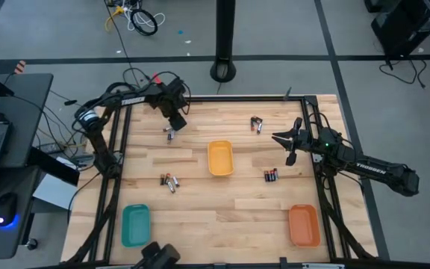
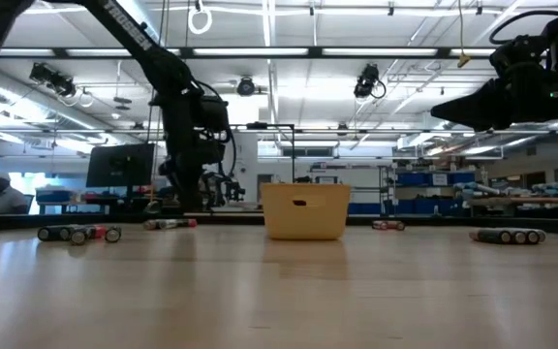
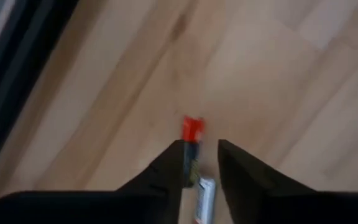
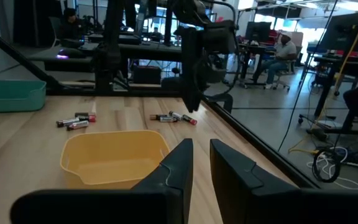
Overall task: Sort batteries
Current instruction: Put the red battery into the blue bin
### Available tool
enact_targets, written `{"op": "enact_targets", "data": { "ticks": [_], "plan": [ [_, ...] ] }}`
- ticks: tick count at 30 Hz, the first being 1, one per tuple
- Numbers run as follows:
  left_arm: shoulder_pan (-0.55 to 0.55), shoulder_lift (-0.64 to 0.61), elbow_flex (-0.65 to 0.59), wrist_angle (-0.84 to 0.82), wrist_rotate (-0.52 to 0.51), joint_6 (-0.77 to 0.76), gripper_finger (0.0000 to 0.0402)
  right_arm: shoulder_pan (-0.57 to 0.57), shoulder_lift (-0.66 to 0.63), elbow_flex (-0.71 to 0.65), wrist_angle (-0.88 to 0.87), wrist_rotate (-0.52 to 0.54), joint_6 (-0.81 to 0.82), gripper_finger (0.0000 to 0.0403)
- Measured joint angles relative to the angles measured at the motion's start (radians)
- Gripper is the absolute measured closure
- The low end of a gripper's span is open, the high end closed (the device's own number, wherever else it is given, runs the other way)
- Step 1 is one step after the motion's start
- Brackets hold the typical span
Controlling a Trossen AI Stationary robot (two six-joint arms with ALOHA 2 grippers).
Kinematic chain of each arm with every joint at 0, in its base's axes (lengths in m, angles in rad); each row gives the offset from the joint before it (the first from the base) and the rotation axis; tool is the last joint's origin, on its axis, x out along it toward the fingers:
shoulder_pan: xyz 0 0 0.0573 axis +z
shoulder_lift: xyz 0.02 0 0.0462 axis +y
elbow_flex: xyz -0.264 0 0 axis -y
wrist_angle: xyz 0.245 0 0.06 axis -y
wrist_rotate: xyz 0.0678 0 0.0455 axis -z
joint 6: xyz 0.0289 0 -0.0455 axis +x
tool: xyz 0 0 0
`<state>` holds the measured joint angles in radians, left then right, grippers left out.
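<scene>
Here my left gripper (image 1: 172, 128) hangs low near the table's (image 1: 200, 209) far-left edge, fingers (image 3: 173, 165) narrowly parted over batteries (image 1: 169, 134); only its wrist view shows them between the tips. My right gripper (image 1: 281, 138), nearly closed and empty, hovers over open wood beside the yellow tray (image 1: 220, 158)

Worktop (image 1: 200, 217): pale wooden planks inside a dark frame.
Centre: a yellow tray (image 1: 220, 158) stood upright.
Near corners: a teal tray (image 1: 135, 224) on the left side, an orange tray (image 1: 304, 224) on the right.
Batteries: four small loose clusters lay flat, far left (image 1: 169, 134), far right (image 1: 256, 124), left of the yellow tray (image 1: 170, 181), right of it (image 1: 271, 175).
</scene>
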<state>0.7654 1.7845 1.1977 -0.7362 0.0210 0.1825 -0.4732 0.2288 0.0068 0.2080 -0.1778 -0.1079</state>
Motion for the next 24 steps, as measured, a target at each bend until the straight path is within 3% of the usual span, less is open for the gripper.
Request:
{"op": "enact_targets", "data": {
  "ticks": [8,19,24],
  "plan": [
    [0.001,0.079,0.031,-0.009,-0.061,0.034,0.0226,0.000,0.000,0.000,0.000,0.000,0.000,0.0336],
    [0.002,0.118,0.031,-0.026,-0.072,0.052,0.0225,0.000,0.000,0.000,0.000,0.000,0.000,0.0336],
    [0.001,0.119,0.030,-0.026,-0.072,0.052,0.0244,0.000,0.000,0.000,0.000,0.000,0.000,0.0336]
  ]
}}
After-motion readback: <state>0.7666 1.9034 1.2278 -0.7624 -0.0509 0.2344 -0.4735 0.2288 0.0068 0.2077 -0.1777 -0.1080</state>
